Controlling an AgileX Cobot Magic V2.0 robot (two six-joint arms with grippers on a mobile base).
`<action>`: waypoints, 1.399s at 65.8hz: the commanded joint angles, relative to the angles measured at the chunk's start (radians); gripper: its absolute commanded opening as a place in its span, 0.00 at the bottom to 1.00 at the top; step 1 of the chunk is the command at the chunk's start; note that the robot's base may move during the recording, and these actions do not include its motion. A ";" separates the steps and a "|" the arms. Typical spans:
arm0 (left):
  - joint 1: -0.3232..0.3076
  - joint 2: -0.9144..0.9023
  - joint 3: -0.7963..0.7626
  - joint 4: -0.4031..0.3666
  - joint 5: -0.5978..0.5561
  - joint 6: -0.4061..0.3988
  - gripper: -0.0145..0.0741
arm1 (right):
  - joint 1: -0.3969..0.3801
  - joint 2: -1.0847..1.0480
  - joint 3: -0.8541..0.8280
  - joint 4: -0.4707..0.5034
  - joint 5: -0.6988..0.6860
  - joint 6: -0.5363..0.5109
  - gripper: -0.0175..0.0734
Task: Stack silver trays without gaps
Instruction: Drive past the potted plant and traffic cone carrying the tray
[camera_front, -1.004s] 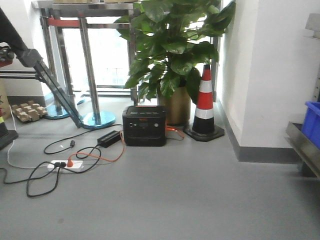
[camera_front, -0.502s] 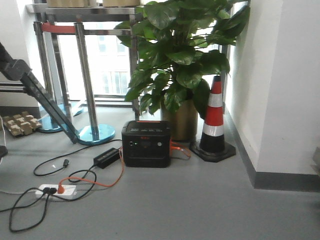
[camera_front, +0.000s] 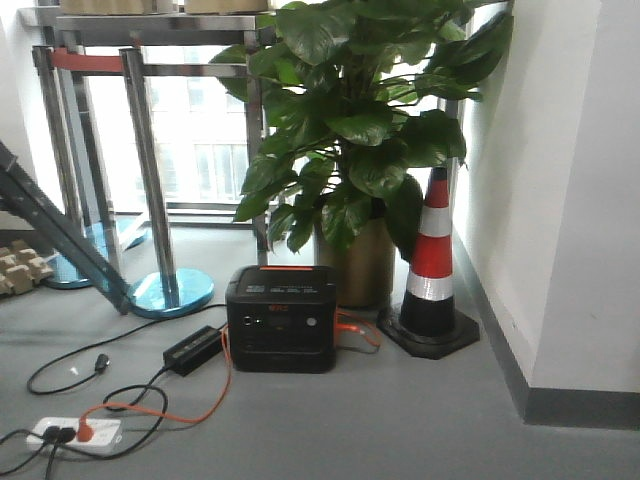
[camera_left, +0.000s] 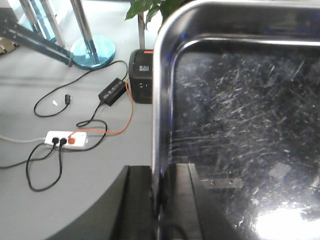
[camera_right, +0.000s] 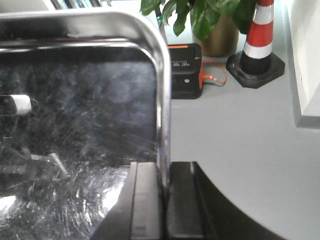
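A scratched silver tray (camera_left: 240, 105) fills most of the left wrist view, held up above the grey floor. My left gripper (camera_left: 160, 200) is shut on its left rim, one finger inside the tray and one outside. In the right wrist view the same kind of silver tray (camera_right: 75, 100) fills the left side. My right gripper (camera_right: 164, 200) is shut on its right rim, again with a finger on each side. The front view shows no tray and no gripper.
A black power station (camera_front: 280, 320) sits on the floor with an orange cable and a white power strip (camera_front: 72, 432). Behind stand a large potted plant (camera_front: 350, 150), a striped traffic cone (camera_front: 432, 270), metal stanchions (camera_front: 150, 200) and a white wall (camera_front: 570, 200) at the right.
The front view has moved closer to the plant and cone. The blue bin and steel shelf seen at the right edge a second ago are out of view.
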 joint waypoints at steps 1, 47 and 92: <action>-0.006 0.000 -0.005 0.027 -0.024 0.013 0.15 | 0.006 -0.009 -0.006 0.002 -0.053 -0.006 0.11; -0.006 0.000 -0.005 0.029 -0.024 0.013 0.15 | 0.006 -0.009 -0.006 0.002 -0.056 -0.006 0.11; -0.006 0.000 -0.005 0.029 -0.024 0.013 0.15 | 0.006 -0.009 -0.006 0.002 -0.075 -0.006 0.11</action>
